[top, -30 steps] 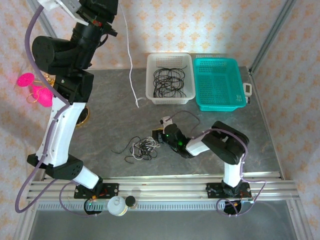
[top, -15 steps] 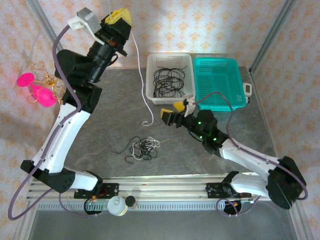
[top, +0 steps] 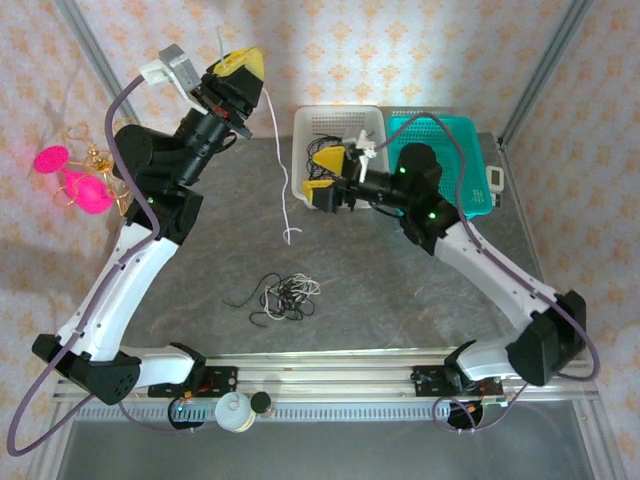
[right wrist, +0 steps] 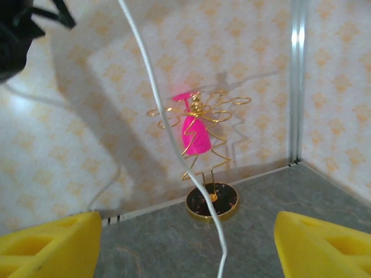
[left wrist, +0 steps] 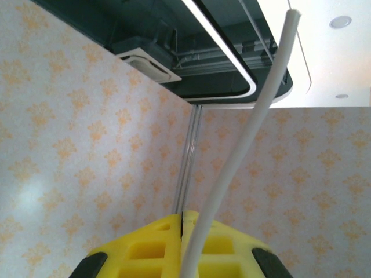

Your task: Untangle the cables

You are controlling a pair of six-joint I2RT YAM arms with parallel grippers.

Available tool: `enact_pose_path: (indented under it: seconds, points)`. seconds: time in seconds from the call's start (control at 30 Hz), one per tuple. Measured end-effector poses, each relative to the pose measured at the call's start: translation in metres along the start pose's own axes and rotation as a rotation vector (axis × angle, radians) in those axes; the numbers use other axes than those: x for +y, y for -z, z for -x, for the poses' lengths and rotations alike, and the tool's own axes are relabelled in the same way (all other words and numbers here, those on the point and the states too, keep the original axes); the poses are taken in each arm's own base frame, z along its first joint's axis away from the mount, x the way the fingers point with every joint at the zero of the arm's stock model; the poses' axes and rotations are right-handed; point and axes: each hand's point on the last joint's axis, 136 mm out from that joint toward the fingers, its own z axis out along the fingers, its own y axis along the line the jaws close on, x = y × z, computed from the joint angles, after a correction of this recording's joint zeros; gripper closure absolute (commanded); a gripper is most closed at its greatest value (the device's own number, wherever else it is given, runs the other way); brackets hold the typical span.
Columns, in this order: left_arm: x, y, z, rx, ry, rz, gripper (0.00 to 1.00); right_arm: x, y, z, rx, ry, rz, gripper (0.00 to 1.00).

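Note:
My left gripper [top: 240,72] is raised high at the back left, its yellow fingers shut on a white cable [top: 281,160] that hangs down to just above the table. In the left wrist view the white cable [left wrist: 255,133] rises out of the closed left gripper [left wrist: 184,219]. My right gripper [top: 324,176] stands wide open in front of the white basket, right of that hanging cord. In the right wrist view the white cable [right wrist: 168,127] hangs between the spread fingers of the right gripper [right wrist: 188,223], touching neither. A tangle of black and white cables [top: 283,297] lies on the table.
A white basket [top: 305,120] holding coiled black cables [top: 335,125] and a teal basket [top: 440,160] stand at the back. A pink and gold wire ornament [top: 75,185] [right wrist: 197,133] stands at the left wall. Two small bottles [top: 233,410] sit by the near rail.
My right gripper has left the tangle on the table and risen, still open. The left arm has moved down, keeping hold of the cable.

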Motion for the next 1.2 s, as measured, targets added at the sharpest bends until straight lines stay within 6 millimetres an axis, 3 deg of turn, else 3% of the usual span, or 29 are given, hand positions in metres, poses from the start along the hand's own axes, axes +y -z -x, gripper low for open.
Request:
enact_pose_path:
  seconds: [0.1,0.17,0.33,0.47,0.6,0.73,0.77,0.97,1.07,1.2]
  points:
    - [0.003,0.001,-0.009,0.018,0.034,0.000,1.00,0.007,-0.022,-0.012,0.060,0.035,0.058,0.27]
    - [0.002,0.001,-0.012,0.025,0.050,-0.008,1.00,0.013,-0.036,-0.019,0.090,0.048,0.091,0.36]
    - [0.000,0.001,-0.011,0.025,0.067,-0.018,1.00,0.001,-0.054,-0.019,0.122,0.064,0.067,0.70]
    - [0.002,0.001,-0.016,0.035,0.069,-0.014,1.00,-0.013,-0.054,-0.020,0.138,0.068,0.013,1.00]
    - [0.004,0.003,-0.019,0.040,0.070,-0.006,0.98,-0.022,-0.049,-0.023,0.144,0.047,-0.011,1.00]
    - [0.010,0.007,-0.025,0.044,0.070,0.021,0.45,-0.032,-0.038,-0.027,0.148,-0.004,-0.052,1.00]
    - [0.011,0.008,-0.027,0.047,0.071,0.030,0.38,-0.035,-0.034,-0.027,0.148,-0.016,-0.070,1.00]
    - [0.022,0.028,-0.042,0.066,0.074,0.097,0.24,-0.064,-0.003,-0.007,0.136,-0.072,-0.291,1.00]
    - [0.028,0.045,-0.054,0.082,0.082,0.136,0.21,-0.083,0.016,0.022,0.131,-0.086,-0.448,1.00]
    - [0.035,0.072,-0.078,0.120,0.108,0.183,0.18,-0.117,0.072,0.089,0.040,-0.056,-0.729,1.00]
